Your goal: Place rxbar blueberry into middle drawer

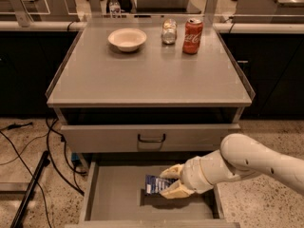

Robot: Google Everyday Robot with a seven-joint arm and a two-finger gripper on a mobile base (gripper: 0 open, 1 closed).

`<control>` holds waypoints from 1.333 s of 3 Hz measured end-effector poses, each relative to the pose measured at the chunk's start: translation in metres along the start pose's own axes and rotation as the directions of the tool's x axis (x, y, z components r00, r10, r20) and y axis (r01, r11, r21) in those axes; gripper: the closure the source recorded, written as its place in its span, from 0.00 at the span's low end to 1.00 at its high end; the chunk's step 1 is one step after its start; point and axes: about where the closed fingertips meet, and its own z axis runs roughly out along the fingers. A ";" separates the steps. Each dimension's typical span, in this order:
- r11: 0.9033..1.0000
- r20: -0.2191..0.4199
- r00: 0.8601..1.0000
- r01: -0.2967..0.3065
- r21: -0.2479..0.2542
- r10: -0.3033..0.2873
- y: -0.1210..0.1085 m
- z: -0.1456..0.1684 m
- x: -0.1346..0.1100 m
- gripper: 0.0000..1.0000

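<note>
The rxbar blueberry point(155, 184), a small dark blue wrapper with white print, is held between my gripper's pale fingers point(176, 190). My gripper point(169, 181) is shut on the bar and sits low inside the open middle drawer point(114, 201), close above its plain grey floor, right of centre. My white arm reaches in from the right. Whether the bar touches the floor is unclear.
Above the open drawer is a shut grey drawer with a small black handle point(151, 138). On the cabinet top point(147, 75) stand a white bowl point(127, 39), a glass jar point(168, 31) and a red soda can point(192, 29). Cables point(28, 146) lie on the floor at left.
</note>
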 end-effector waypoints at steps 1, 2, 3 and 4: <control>0.994 -0.053 0.995 0.083 0.065 -0.080 -0.016 0.015 0.019 1.00; 0.982 -0.083 0.987 0.145 0.124 -0.136 -0.036 0.027 0.040 1.00; 0.975 -0.095 0.984 0.162 0.150 -0.149 -0.050 0.034 0.055 1.00; 0.976 -0.091 0.987 0.149 0.161 -0.136 -0.062 0.042 0.074 1.00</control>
